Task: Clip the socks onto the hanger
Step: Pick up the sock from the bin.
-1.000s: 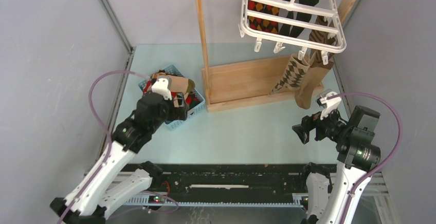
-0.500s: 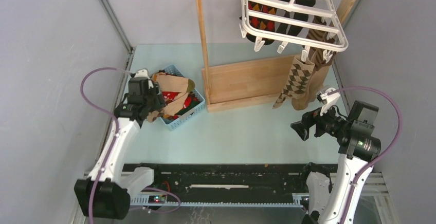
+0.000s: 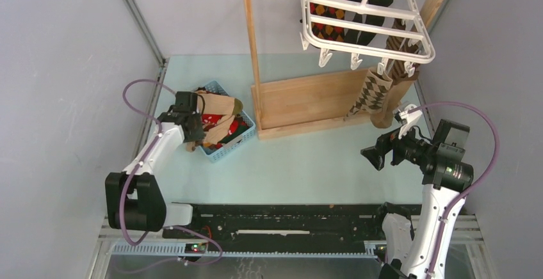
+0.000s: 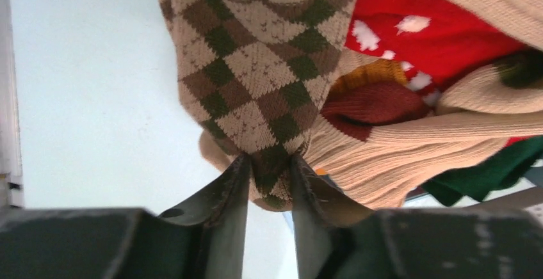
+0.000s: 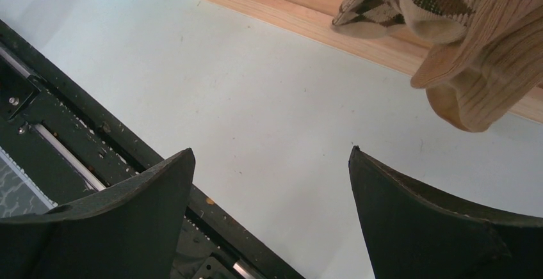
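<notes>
Pinching one end of a brown argyle sock is what the left pincer is up to right now. Its fingers are nearly together with a fold of knit squeezed between them, and nothing else is caught as far as I can see.

The sock sits at the left rim of the blue basket on the worktop, on top of a pile of other socks (red, ribbed tan, a bit of green). My take: it's light, floppy and stretchy, so it'll droop and swing once lifted, and it could drag a neighbour along. Grabbing near one end like this seems right, since the rest stays free for a clip.

The white hanger hangs off the wooden stand well to the right. It has two socks clipped at its near corner and a few more behind. The right pincer hovers wide open and empty over the worktop near those two.
</notes>
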Robot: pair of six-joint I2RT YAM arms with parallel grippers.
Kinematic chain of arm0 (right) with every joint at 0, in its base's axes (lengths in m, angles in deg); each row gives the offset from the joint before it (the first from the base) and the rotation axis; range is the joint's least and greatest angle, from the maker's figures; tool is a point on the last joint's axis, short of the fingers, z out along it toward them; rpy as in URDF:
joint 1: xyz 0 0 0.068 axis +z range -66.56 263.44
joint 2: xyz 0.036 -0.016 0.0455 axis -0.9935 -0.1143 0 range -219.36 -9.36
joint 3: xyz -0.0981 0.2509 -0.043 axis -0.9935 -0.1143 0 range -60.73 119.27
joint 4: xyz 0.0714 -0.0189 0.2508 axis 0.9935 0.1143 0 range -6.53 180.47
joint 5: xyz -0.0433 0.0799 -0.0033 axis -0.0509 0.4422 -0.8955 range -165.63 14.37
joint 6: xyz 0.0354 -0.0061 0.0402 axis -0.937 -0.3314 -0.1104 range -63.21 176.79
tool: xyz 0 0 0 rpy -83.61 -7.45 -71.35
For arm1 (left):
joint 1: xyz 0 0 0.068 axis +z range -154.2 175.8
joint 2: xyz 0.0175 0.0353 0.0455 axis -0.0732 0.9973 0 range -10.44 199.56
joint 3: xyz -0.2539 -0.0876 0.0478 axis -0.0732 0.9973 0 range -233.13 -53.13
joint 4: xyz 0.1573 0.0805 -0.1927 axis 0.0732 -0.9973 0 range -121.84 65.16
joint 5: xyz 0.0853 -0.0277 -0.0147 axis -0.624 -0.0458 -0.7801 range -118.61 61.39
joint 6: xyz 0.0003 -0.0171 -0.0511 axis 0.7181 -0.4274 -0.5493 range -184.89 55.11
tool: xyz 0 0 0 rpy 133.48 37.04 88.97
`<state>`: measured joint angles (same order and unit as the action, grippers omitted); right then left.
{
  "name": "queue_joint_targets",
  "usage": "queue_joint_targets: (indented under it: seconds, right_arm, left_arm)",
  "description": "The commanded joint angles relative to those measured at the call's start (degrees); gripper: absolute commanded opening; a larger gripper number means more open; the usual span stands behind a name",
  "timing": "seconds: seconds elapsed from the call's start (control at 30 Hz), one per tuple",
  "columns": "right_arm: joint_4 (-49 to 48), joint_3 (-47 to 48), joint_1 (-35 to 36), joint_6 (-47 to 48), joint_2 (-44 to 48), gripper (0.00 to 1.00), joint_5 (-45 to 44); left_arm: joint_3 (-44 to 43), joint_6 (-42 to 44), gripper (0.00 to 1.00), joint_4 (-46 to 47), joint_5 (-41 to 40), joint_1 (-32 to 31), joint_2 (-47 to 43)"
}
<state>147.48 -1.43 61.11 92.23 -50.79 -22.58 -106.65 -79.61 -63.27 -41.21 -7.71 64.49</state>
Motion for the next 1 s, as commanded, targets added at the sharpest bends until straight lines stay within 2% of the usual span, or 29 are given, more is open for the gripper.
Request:
queue_joint_targets:
  seconds: [0.0, 0.07, 0.17, 0.57, 0.67, 0.77, 0.83, 0.9, 0.97]
  right_arm:
    - [-2.9, 0.0, 0.4, -1.5, -0.5, 0.98, 2.0]
    - [-3.4, 0.1, 0.5, -1.8, -0.2, 0.98, 2.1]
    - [-2.7, 0.6, 0.8, -1.0, 0.1, 0.98, 2.5]
    - [-3.2, 1.2, 3.6, 5.4, 4.0, 0.98, 11.7]
    - [-4.0, 1.2, 4.7, 6.3, 4.2, 0.98, 14.5]
    - [-4.3, 1.2, 8.3, 10.8, 5.2, 0.98, 18.6]
    - [-4.4, 1.2, 12.1, 15.6, 5.9, 0.98, 21.1]
    - [-5.5, 1.2, 15.9, 20.1, 6.3, 0.99, 23.1]
    - [-10.5, 1.2, 19.9, 19.0, 5.9, 0.99, 23.7]
  left_arm:
    - [-3.8, 1.3, 0.25, -0.7, -2.1, 0.3, 0.9]
    - [-4.4, 1.5, 0.12, -1.1, -2.0, 0.3, 0.5]
    - [-5.8, 1.6, 0.03, -2.4, -1.9, 0.3, -2.5]
    - [-12.8, 0.1, 0.00, -12.6, 4.0, -0.2, -16.3]
    - [-14.7, -1.7, 0.00, -13.0, 12.9, -0.2, -18.0]
    - [-16.0, -7.2, 0.00, -9.1, 30.7, -2.0, -19.4]
    - [-16.0, -10.9, 0.00, -3.9, 40.2, -5.5, -20.2]
    - [-15.7, -13.2, 0.00, 2.5, 45.6, -11.0, -20.5]
    - [-16.3, -12.8, 0.00, 6.3, 45.2, -17.0, -20.7]
